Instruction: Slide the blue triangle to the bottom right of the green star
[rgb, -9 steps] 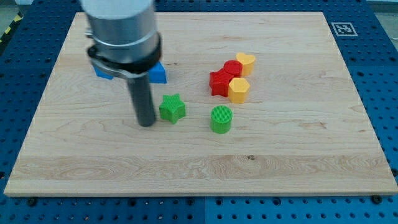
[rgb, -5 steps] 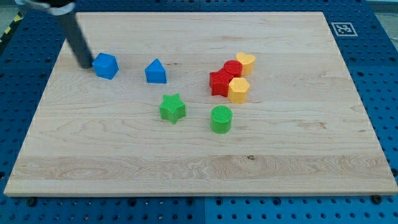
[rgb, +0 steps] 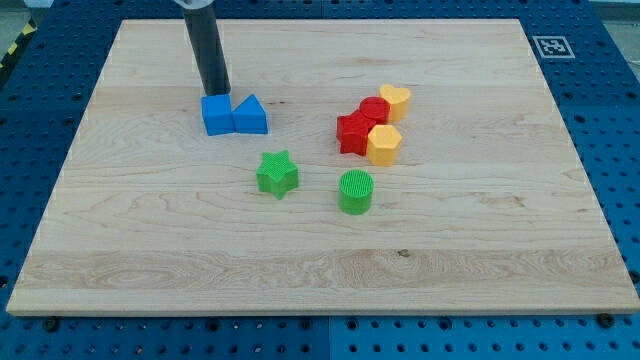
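Note:
The blue triangle (rgb: 251, 115) lies left of the board's middle, above and a little left of the green star (rgb: 277, 174). A second blue block (rgb: 216, 115), roughly square, sits touching the triangle's left side. My tip (rgb: 214, 92) stands just above that second blue block, at its upper edge, and up-left of the triangle. The rod rises out of the view's top.
A green cylinder (rgb: 355, 191) sits right of the star. A cluster of two red blocks (rgb: 354, 132) (rgb: 375, 110), a yellow heart (rgb: 396, 99) and a yellow hexagon (rgb: 384, 144) lies to the right. The wooden board (rgb: 480, 240) rests on a blue perforated table.
My tip moved from the star's left to the far upper left, then right. The second blue block slid right and now touches the triangle. The triangle and star have not moved.

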